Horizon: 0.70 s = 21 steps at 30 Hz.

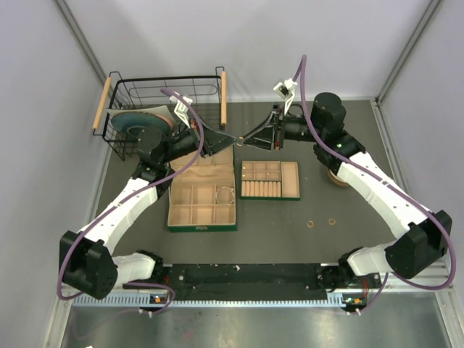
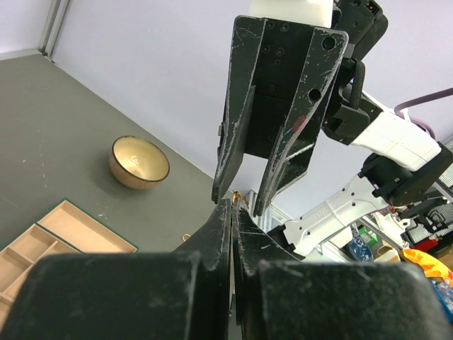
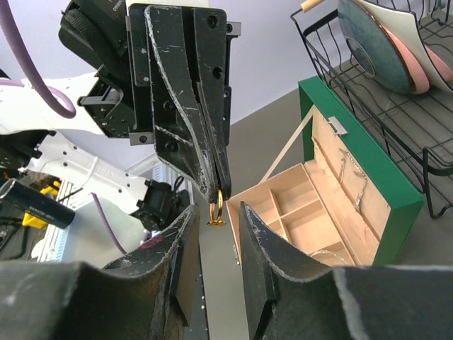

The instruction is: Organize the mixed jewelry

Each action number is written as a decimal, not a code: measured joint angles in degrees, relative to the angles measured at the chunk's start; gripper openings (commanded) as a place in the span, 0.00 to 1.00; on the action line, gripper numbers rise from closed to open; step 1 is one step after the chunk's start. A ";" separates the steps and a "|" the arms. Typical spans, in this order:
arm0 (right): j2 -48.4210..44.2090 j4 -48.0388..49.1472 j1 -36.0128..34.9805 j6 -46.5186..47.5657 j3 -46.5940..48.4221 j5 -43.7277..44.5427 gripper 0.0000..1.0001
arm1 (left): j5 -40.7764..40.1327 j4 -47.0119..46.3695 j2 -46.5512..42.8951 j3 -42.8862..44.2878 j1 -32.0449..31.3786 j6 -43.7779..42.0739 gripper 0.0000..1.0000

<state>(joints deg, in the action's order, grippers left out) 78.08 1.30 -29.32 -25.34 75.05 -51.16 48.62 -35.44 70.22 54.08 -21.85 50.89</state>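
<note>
On table, right of centre: loose ring (image 1: 310,223), second ring (image 1: 332,221) just beside. Silver bracelet hoop (image 1: 225,194) lies in compartment of open green box (image 1: 202,228). Further back, above table: left gripper (image 1: 233,139) pinched tight on gold ring (image 3: 218,205); right gripper (image 1: 246,138) tip to tip with it, jaws narrowly apart either side of ring, contact unclear. Wire basket (image 1: 145,90) at far left

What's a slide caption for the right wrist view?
Left tool pinches a gold ring inside the open right tool; green box lies open behind.
</note>
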 measured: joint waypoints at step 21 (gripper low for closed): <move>0.48 0.37 0.00 -0.31 0.09 -0.90 0.17 | -0.02 0.28 0.00 0.00 0.00 -0.24 0.00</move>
<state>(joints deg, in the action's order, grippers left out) 78.56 1.67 -29.32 -25.65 75.13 -52.05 48.60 -35.16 70.22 54.08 -21.85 50.65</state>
